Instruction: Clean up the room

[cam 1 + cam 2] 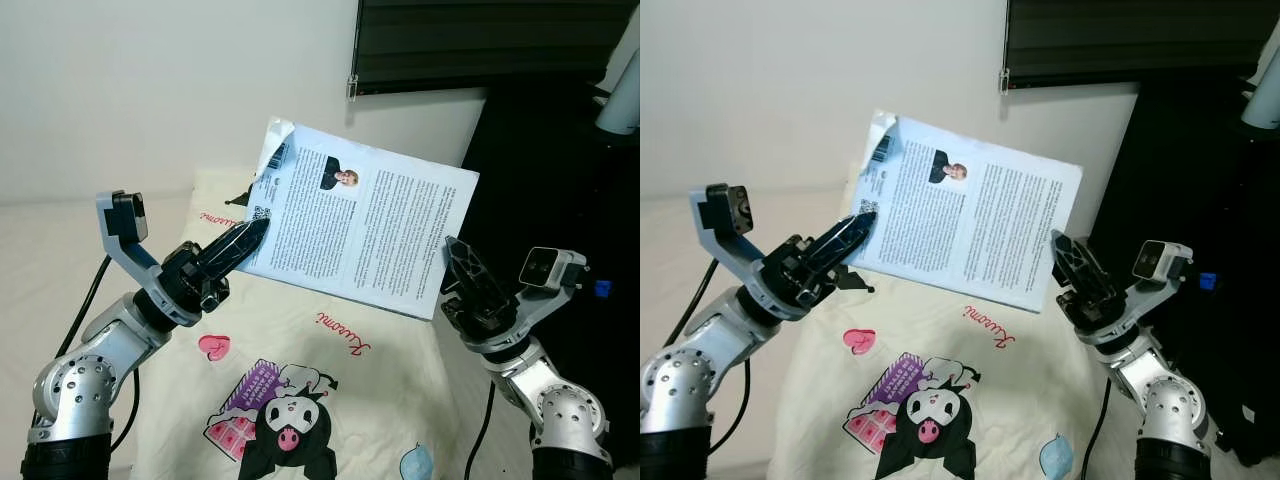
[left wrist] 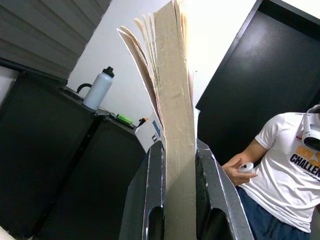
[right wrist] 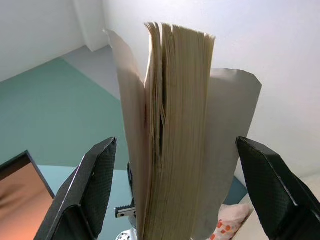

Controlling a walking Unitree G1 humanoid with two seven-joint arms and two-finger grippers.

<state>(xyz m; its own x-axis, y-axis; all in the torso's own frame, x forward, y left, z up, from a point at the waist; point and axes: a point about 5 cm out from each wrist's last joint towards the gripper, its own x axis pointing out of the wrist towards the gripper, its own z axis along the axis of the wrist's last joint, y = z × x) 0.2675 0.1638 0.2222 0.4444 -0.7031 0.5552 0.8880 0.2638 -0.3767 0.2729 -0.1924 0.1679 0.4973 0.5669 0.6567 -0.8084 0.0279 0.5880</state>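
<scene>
Above cartoon-print blanket [image 1: 330, 350]: one book [image 1: 365, 220]; left end effector [image 1: 248, 238] pinching it, right end effector [image 1: 462, 262] spread.

Before me a plain white wall [image 1: 150, 90] meets a dark slatted blind [image 1: 490, 40] and black cabinets [image 1: 560, 170], while below I see a cream bedcover [image 1: 330, 400] printed with cartoon figures, and a person in a white shirt [image 2: 287, 170] beyond.
</scene>
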